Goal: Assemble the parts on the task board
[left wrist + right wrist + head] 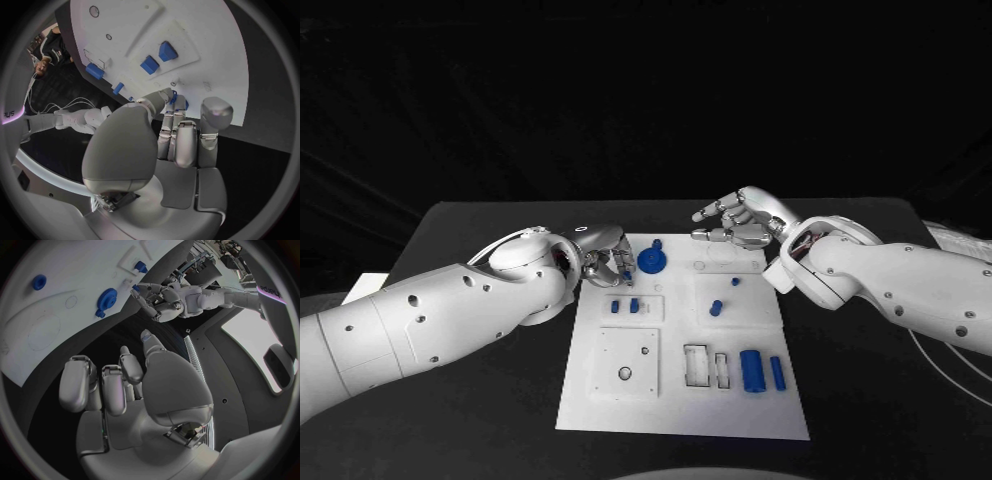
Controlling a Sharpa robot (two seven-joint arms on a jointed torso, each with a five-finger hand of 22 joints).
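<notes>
The white task board (678,400) lies in the middle of the black table. My left hand (600,260) hovers at the board's far left corner and pinches a small blue part (175,97) between thumb and fingertips; the same part (626,272) hangs just left of the blue gear (655,265). The gear (109,298) sits near the board's far edge. My right hand (740,222) floats above the far edge of the board with its fingers loosely bent and apart, holding nothing. The right wrist view looks across at the left hand (159,302).
Two small blue blocks (625,306) stand in a left-hand recess, also seen as blocks (157,58). Two blue pegs (726,295) stand right of centre. A blue cylinder (753,370) and a thinner blue bar (777,372) lie near the front right, beside empty slots (704,366).
</notes>
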